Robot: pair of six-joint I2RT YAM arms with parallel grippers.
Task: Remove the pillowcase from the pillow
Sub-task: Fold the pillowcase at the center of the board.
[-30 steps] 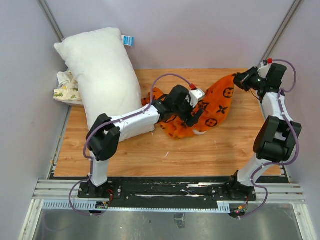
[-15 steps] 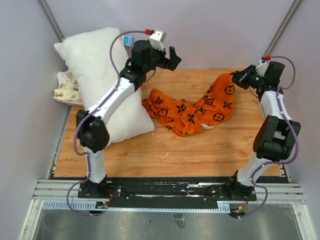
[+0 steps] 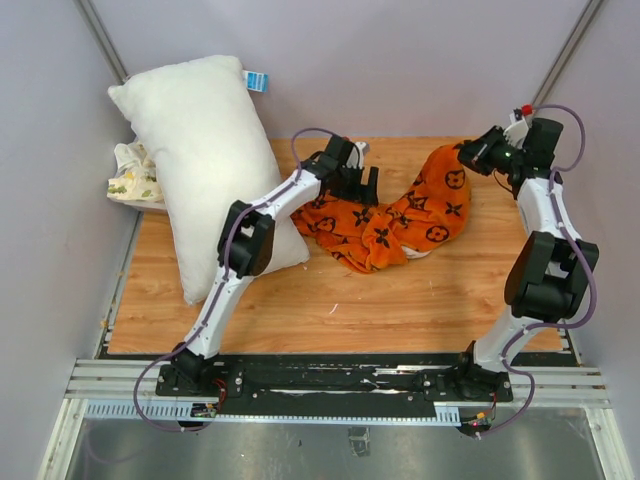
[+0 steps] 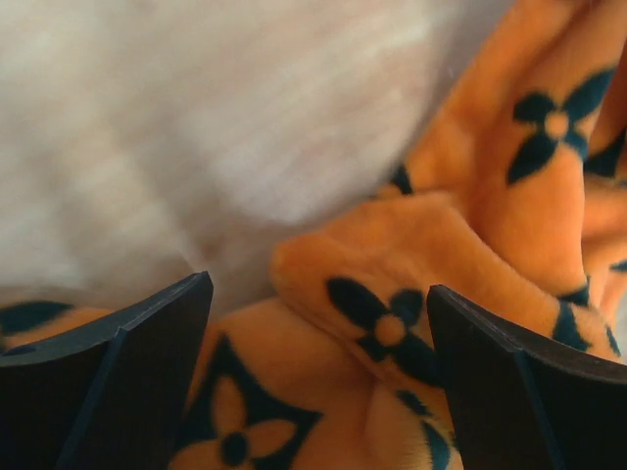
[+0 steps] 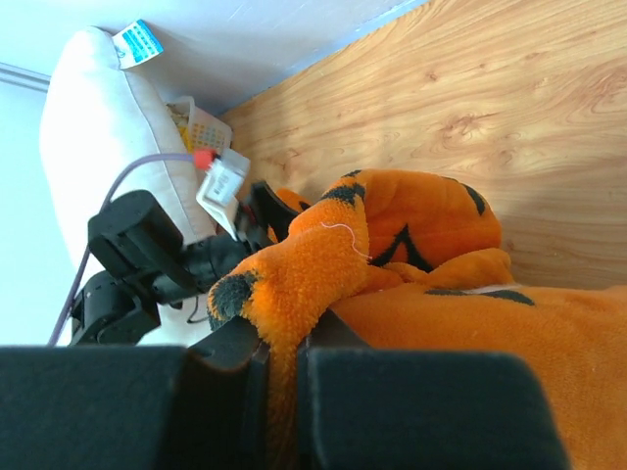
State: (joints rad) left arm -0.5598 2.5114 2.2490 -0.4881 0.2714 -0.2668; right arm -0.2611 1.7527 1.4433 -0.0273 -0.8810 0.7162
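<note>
Light wooden desk (image 3: 400,300) with plank grain sat under soft, even light. Plain pale grey-lilac walls (image 3: 420,60) closed it in at the back, left and right edges. Thin metal poles (image 3: 103,42) slanted up at both back corners. Aluminium rails (image 3: 120,380) ran along the near edge, with a dull metal sheet (image 3: 300,450) below them.

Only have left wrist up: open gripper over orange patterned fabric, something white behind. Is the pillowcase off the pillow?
Observer: Yes. From the top view the pillow lies bare on the left, and the pillowcase is heaped beside it.
Operator: What's the right arm doing?
Observer: The right gripper is shut on the pillowcase's far-right corner.
Operator: Anything else in the workspace?
Observer: A white printed cloth sits between the pillow and the left wall.
</note>
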